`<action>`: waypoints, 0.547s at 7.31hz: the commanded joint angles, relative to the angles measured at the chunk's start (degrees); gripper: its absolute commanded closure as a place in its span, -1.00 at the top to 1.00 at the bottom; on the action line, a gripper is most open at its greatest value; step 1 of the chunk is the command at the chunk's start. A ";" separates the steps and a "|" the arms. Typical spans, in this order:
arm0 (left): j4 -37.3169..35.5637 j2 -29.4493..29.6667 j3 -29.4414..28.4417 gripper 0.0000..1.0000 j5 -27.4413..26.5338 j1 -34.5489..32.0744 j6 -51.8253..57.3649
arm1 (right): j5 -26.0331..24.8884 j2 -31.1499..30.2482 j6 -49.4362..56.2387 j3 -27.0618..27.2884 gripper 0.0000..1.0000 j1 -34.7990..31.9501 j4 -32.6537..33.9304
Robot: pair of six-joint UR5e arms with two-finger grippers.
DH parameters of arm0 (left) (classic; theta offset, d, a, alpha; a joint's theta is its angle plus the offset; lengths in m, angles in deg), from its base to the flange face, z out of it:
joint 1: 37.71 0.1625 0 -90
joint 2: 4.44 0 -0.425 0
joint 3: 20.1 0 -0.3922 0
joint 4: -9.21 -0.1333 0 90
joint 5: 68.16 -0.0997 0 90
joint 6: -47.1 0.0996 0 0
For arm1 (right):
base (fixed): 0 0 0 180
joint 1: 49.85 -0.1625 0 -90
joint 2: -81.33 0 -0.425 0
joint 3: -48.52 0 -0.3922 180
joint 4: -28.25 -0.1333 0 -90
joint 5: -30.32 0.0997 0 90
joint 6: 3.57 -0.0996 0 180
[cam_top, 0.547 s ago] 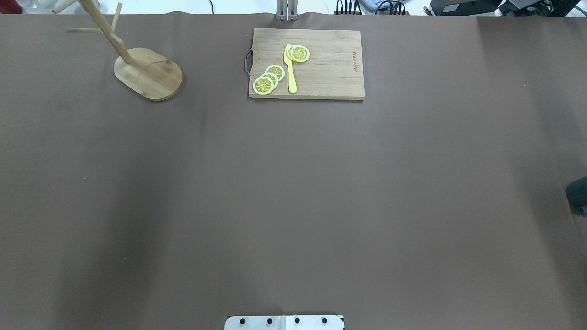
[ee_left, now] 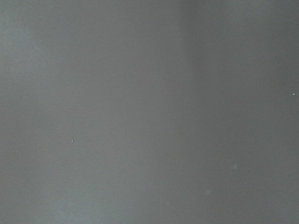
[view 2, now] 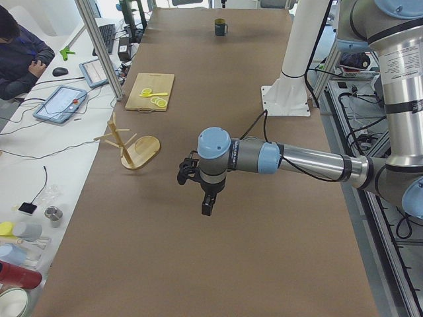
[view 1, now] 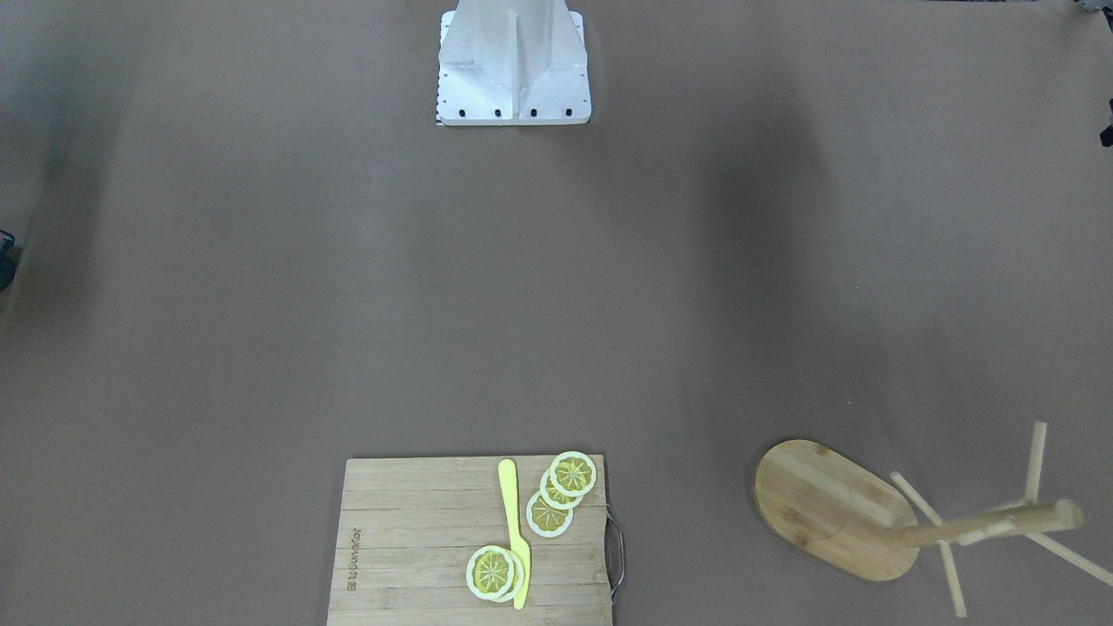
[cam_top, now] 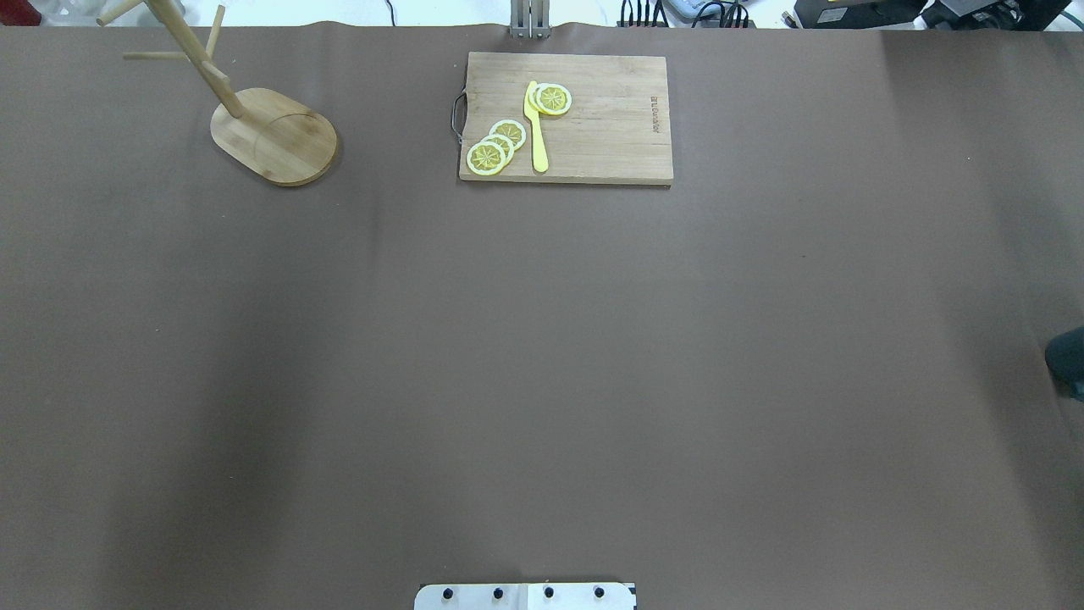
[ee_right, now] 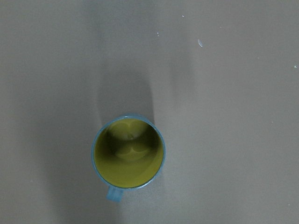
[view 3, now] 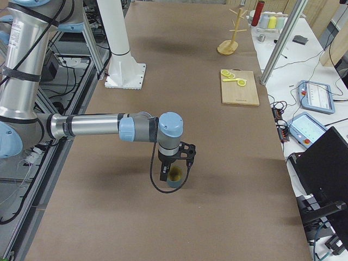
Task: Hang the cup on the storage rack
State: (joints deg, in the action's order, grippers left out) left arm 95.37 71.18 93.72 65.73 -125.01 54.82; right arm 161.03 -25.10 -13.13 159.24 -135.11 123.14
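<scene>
Nothing of the task itself is done yet, as far as the views show. Nearest the robot, on its right side of the table (cam_top: pixel 542 381), the cup (ee_right: pixel 128 154) stands upright on the brown cover, mouth up, with its handle toward the bottom of the right wrist view. The right gripper (view 3: pixel 171 171) hangs directly over it. No finger shows in that wrist view, so the gripper seems to be above the cup rather than around it. It appears only in the side view, and I cannot tell whether its fingers are apart or together. The left gripper (view 2: pixel 206 206) hovers over bare table on the other side, pointing down, with nothing visible in it. Its wrist camera shows only plain cover, and again I cannot tell how the fingers stand. Toward the far edge, the board (cam_top: pixel 593 127) lies in the middle with lemon slices (cam_top: pixel 495 148) and a yellow knife (cam_top: pixel 536 127) on it, and plays no part here. At the far left corner, well apart from the cup, the rack (cam_top: pixel 275 135) stands upright with every visible peg bare. What remains is nearly everything: descend and close on the cup, lift it, carry it across the table, probably with a hand-over given the distance, and slip the handle over a peg.
</scene>
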 commanded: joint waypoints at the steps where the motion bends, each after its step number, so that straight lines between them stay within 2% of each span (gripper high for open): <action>1: 0.15 0.66 0.26 0.98 -0.11 0.03 0.01 | 0.16 0.42 0.07 0.54 1.00 0.00 0.03; 4: 0.15 2.67 2.71 0.98 0.24 -0.14 -0.52 | 0.43 3.75 -0.81 2.65 1.00 0.00 -0.23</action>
State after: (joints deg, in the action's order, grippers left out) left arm 95.52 72.56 95.56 65.91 -125.02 54.48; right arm 161.63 -22.77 -13.56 161.30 -135.10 123.02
